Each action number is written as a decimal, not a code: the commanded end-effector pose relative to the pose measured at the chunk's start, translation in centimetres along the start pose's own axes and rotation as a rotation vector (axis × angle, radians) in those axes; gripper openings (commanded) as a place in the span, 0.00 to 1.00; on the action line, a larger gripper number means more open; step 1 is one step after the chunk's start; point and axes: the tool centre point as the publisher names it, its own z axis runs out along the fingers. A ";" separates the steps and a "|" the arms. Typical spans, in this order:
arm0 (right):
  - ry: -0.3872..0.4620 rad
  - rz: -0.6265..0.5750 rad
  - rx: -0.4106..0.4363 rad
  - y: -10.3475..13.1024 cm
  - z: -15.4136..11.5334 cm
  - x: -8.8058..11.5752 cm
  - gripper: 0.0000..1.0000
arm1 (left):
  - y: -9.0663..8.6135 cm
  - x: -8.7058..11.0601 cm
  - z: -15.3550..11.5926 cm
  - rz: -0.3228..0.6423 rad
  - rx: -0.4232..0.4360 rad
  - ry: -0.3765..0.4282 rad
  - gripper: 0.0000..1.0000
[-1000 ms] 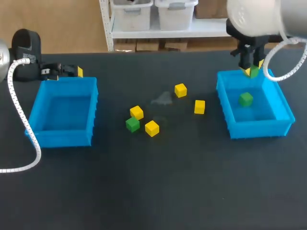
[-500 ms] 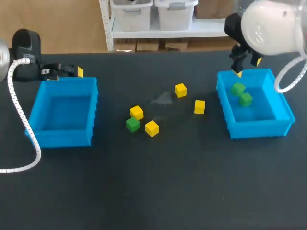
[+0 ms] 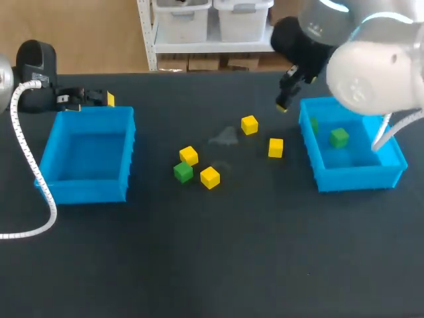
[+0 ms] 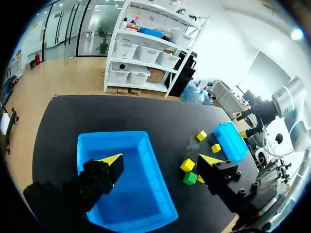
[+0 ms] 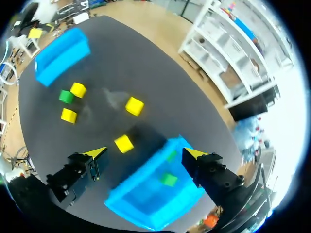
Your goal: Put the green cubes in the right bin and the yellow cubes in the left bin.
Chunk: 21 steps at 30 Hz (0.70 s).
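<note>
Right arm (image 3: 374, 73): large glossy white rounded shell, with a black wrist section (image 3: 298, 40) at its 10 o'clock end. A thin white ribbed cable (image 3: 383, 129) loops off the shell at 5 o'clock.

Left arm (image 3: 34, 56): black rounded housing. A white spiral-wrapped cable (image 3: 20, 146) trails from it toward 6 o'clock.

Both sets of jaws: black, blocky, stepped fingers (image 4: 99, 174) (image 5: 214, 172), each capped with a bright yellow wedge tip.
</note>
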 end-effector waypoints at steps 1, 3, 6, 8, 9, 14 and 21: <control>-0.034 -0.026 -0.007 2.1 0.6 -1.0 1.00 | 0.2 0.1 0.0 0.001 0.007 -0.004 1.00; -0.035 -0.042 -0.018 3.1 0.9 -1.8 1.00 | 0.2 0.1 0.0 0.001 0.007 -0.004 1.00; -0.033 -0.068 -0.038 4.4 1.3 -3.0 1.00 | 0.2 0.1 0.0 0.001 0.007 -0.004 1.00; -0.024 -0.087 -0.049 5.2 1.5 -3.6 1.00 | 0.2 0.1 0.0 0.001 0.007 -0.004 1.00; -0.016 -0.095 -0.054 5.6 1.6 -3.8 1.00 | 0.2 0.1 0.0 0.001 0.007 -0.004 1.00; 0.029 -0.129 -0.079 7.2 2.1 -4.7 1.00 | 0.2 0.1 0.0 0.001 0.007 -0.004 1.00; 0.086 -0.150 -0.087 8.9 2.6 -5.8 1.00 | 0.2 0.1 0.0 0.001 0.007 -0.004 1.00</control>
